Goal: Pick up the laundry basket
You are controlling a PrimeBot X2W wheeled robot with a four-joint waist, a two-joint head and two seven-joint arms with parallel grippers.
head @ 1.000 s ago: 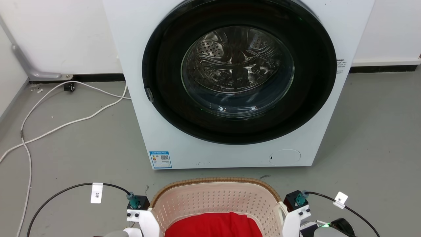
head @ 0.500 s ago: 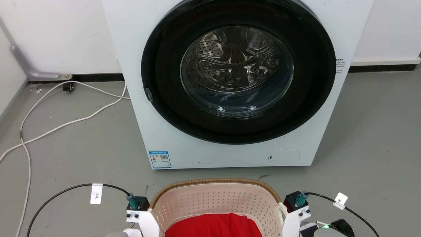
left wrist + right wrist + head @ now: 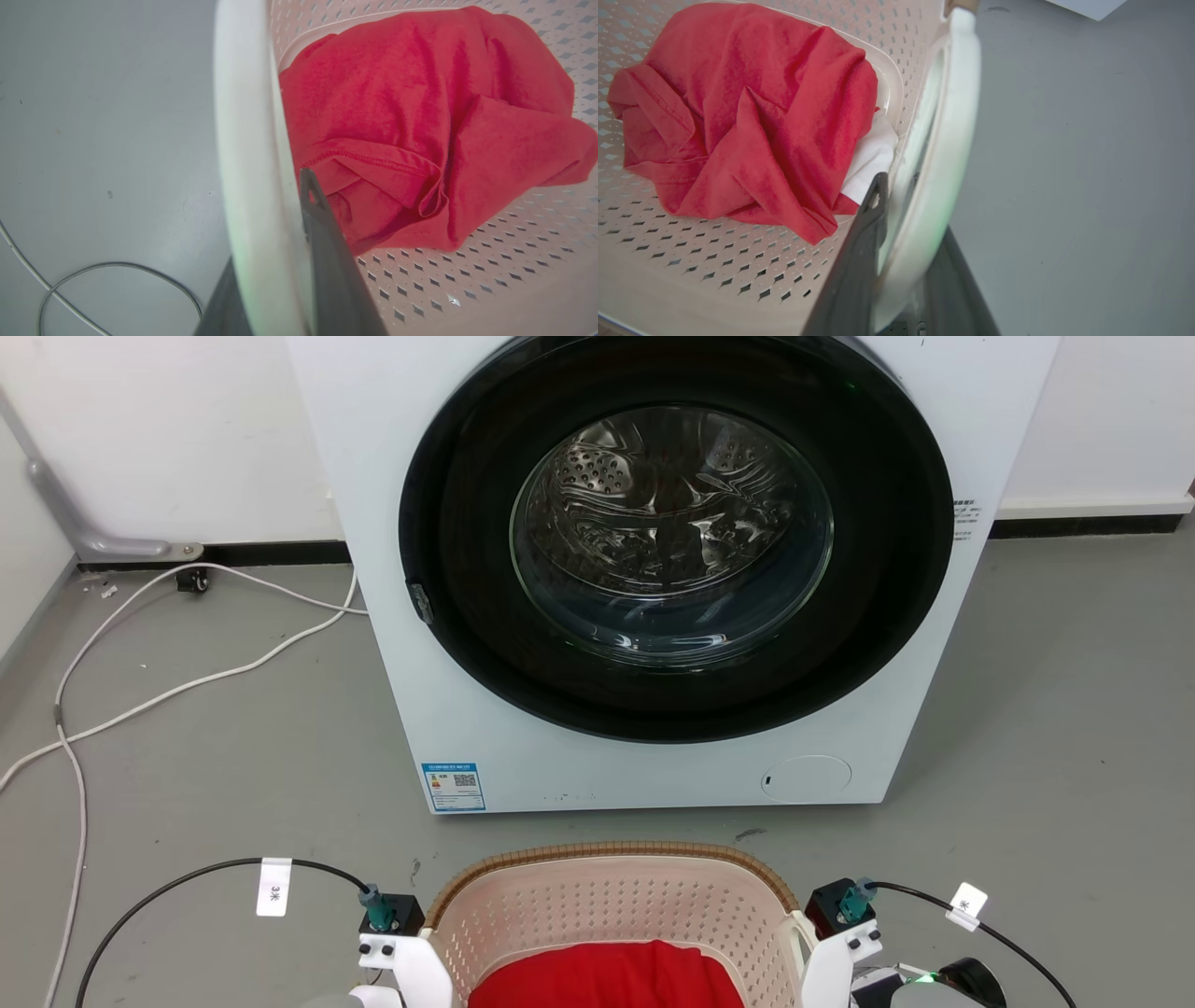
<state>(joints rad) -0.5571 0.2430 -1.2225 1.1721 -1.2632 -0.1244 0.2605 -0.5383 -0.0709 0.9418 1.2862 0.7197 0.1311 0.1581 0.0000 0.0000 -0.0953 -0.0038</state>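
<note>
The laundry basket point(image 3: 607, 891) is at the bottom centre of the head view, pale perforated plastic with a brown woven-look rim, and a red garment point(image 3: 607, 975) lies inside. My left gripper point(image 3: 266, 233) is shut on the basket's white left handle point(image 3: 243, 116), with one dark finger inside the basket and one outside. My right gripper point(image 3: 915, 210) is shut the same way on the white right handle point(image 3: 957, 93). In the right wrist view a white cloth point(image 3: 871, 158) peeks from under the red garment point(image 3: 752, 107). I cannot tell whether the basket touches the floor.
A white washing machine point(image 3: 401, 616) with a round dark glass door point(image 3: 672, 532) stands just beyond the basket. White cables point(image 3: 187, 686) trail over the grey floor at the left. Black cables point(image 3: 187, 882) loop from both wrists. Bare floor point(image 3: 1074, 709) lies to the right.
The head camera has shifted slightly, so the washing machine sits a little further left and higher. Both grippers keep their hold on the handles.
</note>
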